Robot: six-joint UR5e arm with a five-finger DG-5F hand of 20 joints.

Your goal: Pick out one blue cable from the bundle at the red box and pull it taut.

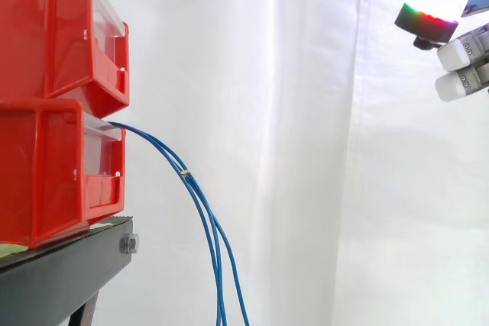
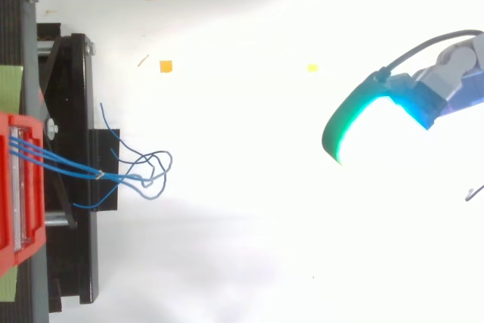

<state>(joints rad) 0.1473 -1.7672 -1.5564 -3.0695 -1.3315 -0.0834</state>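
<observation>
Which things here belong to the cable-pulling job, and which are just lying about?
Job: blue cables; lower red box they come out of; hand, open, well clear of them.
Lying about: upper red box; black stand; orange scrap; yellow scrap.

Red bins (image 1: 57,43): moulded plastic, smooth and glossy, with soft highlights along the edges. Front panel (image 1: 99,154) of the lower bin: clear plastic, smooth, slightly hazy.

Stand (image 1: 61,280): black metal, matt, faintly scuffed on the top edge. Nut (image 1: 130,244) at its corner: bright bare metal.

Blue cables (image 2: 60,161): thin, with a smooth plastic sheath of low sheen. Tie (image 1: 184,172) around them: a pale yellowish band, material not discernible.

Curtain (image 1: 306,112): white cloth, matt, with soft vertical folds and one stitched seam.

Hand (image 1: 467,51): grey and bluish hard parts, semi-gloss. Pads (image 1: 457,85): white, smooth, rubbery, matt; the curved pad (image 2: 355,122) is translucent and lit from within.
</observation>
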